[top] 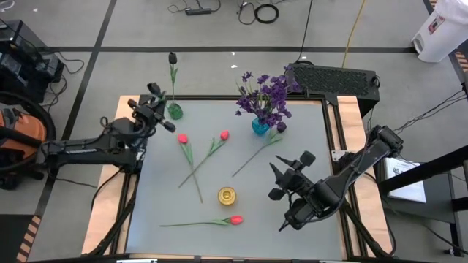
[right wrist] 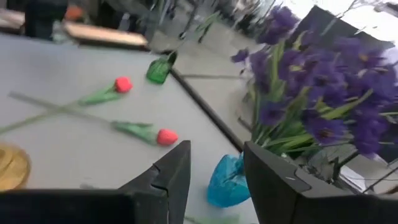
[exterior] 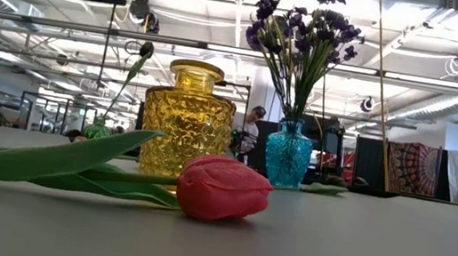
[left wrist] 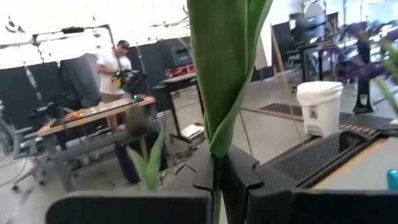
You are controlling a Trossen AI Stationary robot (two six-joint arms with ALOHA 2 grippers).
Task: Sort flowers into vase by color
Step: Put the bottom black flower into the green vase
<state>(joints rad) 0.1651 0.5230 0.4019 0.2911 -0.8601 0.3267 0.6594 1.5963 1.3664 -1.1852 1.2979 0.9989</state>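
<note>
Purple mostly sorted, dark tulip going in, reds waiting

Left pincer [top: 162, 102] is clenching the dark tulip [top: 172, 58] above the green vase [top: 175, 112]; right pincer [top: 287, 174], released, is hovering beside three red tulips [top: 224, 136].

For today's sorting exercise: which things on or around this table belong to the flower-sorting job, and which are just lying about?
Job: purple flowers in blue vase; dark tulip in green vase; yellow vase; red tulips.

Lying about: white bucket; floor cables; black mat.

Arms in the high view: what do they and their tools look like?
Both arms are dark, near-black, jointed links. The left tool and right tool each end in two angular black fingers, matte and unmarked. Loose cables along them are discernible.
</note>
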